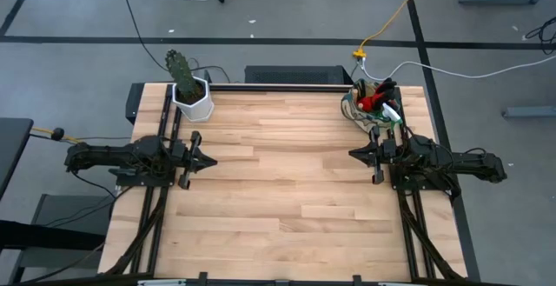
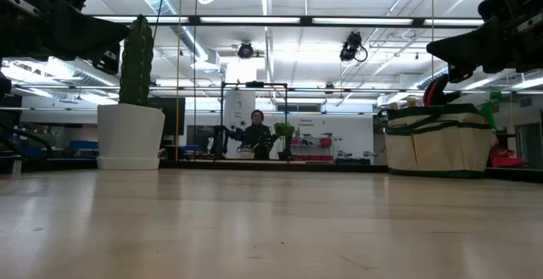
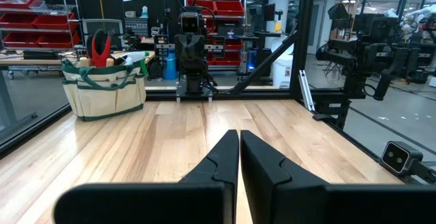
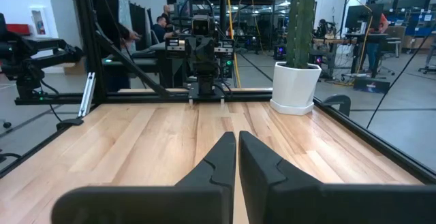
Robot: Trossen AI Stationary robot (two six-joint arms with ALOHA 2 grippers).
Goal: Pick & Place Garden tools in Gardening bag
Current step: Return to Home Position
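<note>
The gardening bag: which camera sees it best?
The left wrist view: the gardening bag shows whole, red handles sticking out. The low view shows its side at the edge; the high view its small top; the right wrist view misses it.
</note>
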